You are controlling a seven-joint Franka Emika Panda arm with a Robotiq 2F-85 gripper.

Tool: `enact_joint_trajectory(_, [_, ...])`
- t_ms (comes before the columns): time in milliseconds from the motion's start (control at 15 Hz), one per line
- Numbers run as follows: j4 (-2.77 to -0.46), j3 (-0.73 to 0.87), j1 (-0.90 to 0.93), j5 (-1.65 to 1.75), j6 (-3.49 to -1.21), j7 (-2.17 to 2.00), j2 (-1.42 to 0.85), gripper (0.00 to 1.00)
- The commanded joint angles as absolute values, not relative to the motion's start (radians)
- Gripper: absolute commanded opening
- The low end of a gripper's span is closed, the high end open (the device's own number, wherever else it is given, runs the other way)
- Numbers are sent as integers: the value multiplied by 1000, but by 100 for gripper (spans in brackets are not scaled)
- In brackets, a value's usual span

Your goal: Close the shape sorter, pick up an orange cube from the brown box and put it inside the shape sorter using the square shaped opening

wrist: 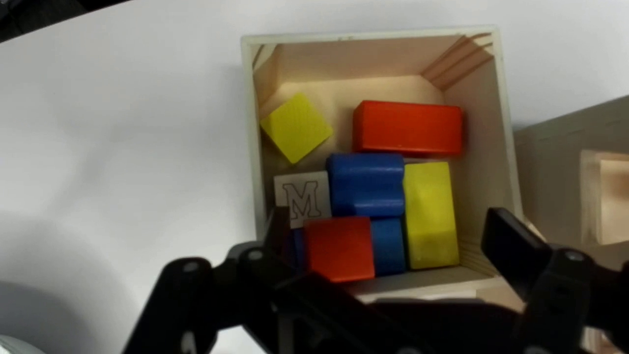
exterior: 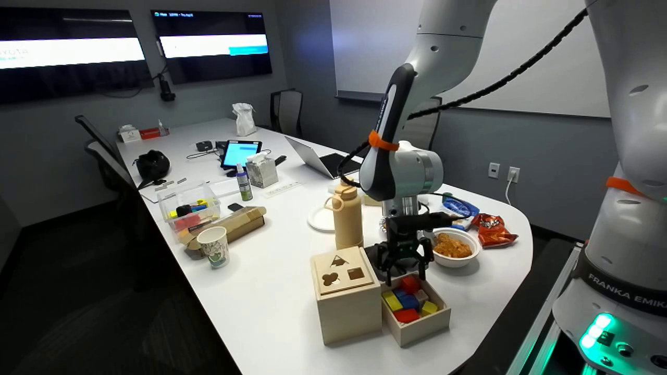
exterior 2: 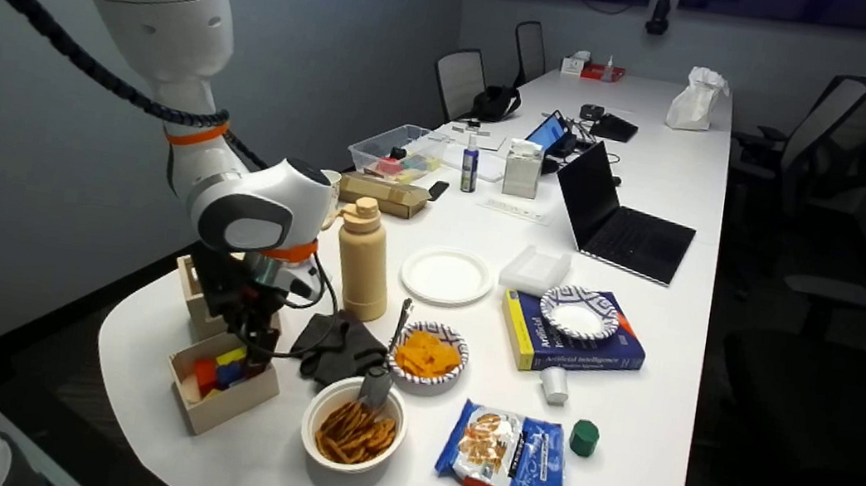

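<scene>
Gripper (wrist: 388, 219): jaws spread apart over the box (exterior: 424, 328), holding nothing.
Orange-red cube (wrist: 340, 250): inside the box, just beside a blue block (wrist: 388, 246).
Box rim (wrist: 253, 147): may be struck, if descent is off-centre.
Blue block: may be pinched too, being so near.

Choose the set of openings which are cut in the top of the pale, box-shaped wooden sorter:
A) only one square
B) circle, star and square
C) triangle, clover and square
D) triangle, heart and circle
C, because in an exterior view the top of the wooden sorter shows a triangular opening, a clover-shaped opening and a square opening.
</scene>
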State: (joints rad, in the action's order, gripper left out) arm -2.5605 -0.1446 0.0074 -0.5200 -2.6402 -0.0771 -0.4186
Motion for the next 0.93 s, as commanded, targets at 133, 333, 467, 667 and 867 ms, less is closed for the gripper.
enact_joint_trajectory(133, [-2527, -163, -12, -526, -2676, -70, -457, 100])
enact_joint_trajectory(333, [-2519, -167, -11, -524, -2687, -75, -470, 100])
enact_joint_trajectory(467, [-2522, -169, -6, -523, -2698, -84, -473, 100])
enact_joint_trajectory(667, [-2525, -171, -4, -522, -2718, -94, -483, 100])
enact_joint_trajectory(867, [-2527, -173, -4, -521, -2734, -102, -489, 100])
